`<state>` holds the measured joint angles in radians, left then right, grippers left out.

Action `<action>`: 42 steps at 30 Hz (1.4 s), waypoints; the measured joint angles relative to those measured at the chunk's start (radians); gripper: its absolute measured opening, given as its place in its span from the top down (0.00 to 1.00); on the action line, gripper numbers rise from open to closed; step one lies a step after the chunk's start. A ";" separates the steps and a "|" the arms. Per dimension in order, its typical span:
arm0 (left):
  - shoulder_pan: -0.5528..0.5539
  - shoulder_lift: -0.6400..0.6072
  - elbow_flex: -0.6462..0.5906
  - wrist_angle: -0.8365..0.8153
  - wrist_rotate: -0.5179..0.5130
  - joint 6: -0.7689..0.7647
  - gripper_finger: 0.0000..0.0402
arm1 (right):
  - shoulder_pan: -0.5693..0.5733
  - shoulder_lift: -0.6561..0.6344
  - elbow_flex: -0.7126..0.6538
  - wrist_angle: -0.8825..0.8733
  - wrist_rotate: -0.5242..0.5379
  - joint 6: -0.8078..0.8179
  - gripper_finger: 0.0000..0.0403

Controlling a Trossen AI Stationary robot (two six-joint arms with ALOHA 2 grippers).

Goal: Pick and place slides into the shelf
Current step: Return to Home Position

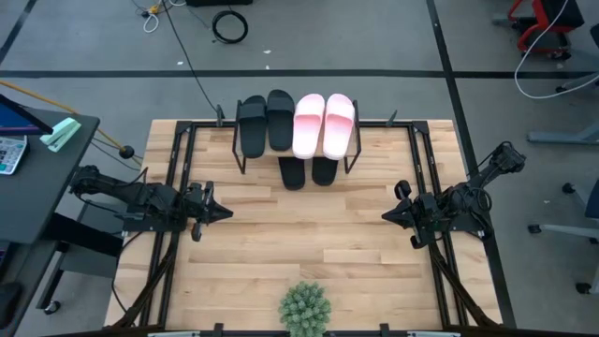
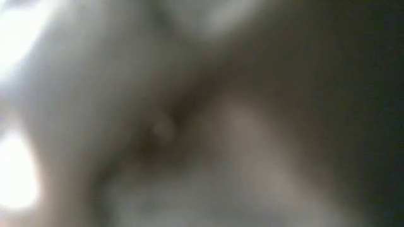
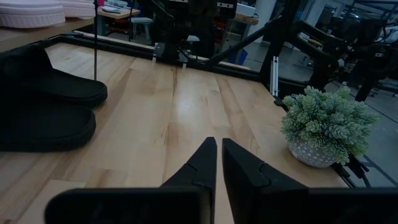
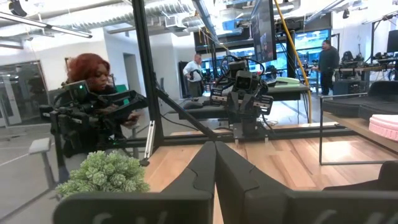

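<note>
The shelf (image 1: 296, 140) stands at the table's far middle on thin black wire legs. On its top lie two black slides (image 1: 265, 122) and two pink-white slides (image 1: 324, 124). Two more black slides (image 1: 308, 172) rest flat on the table under it, their ends sticking out toward the near side. In the left wrist view these black slides (image 3: 43, 106) lie off to the side, with the pink slides (image 3: 31, 12) above. My left gripper (image 1: 225, 213) (image 3: 219, 152) hovers shut at the table's left. My right gripper (image 1: 386, 216) (image 4: 215, 155) hovers shut at the right. Both point toward the middle.
A small green spiky plant (image 1: 304, 309) (image 3: 326, 127) (image 4: 102, 174) in a white pot stands at the near middle edge. Bare wood (image 1: 309, 234) lies between the grippers. Black frame rails (image 1: 178, 187) run along both sides. The low view is fully blurred. People stand beyond the table.
</note>
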<state>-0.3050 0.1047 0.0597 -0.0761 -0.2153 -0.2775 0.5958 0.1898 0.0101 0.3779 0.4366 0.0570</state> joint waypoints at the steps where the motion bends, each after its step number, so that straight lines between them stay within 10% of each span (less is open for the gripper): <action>1: 0.000 0.000 0.000 0.000 0.000 0.000 0.93 | 0.000 0.000 0.000 0.000 0.000 0.000 0.97; 42: 0.000 0.000 0.000 0.000 0.000 0.000 0.90 | 0.000 0.000 0.000 0.000 0.000 0.000 0.97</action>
<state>-0.3050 0.1047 0.0597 -0.0761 -0.2155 -0.2775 0.5957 0.1898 0.0101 0.3781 0.4366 0.0570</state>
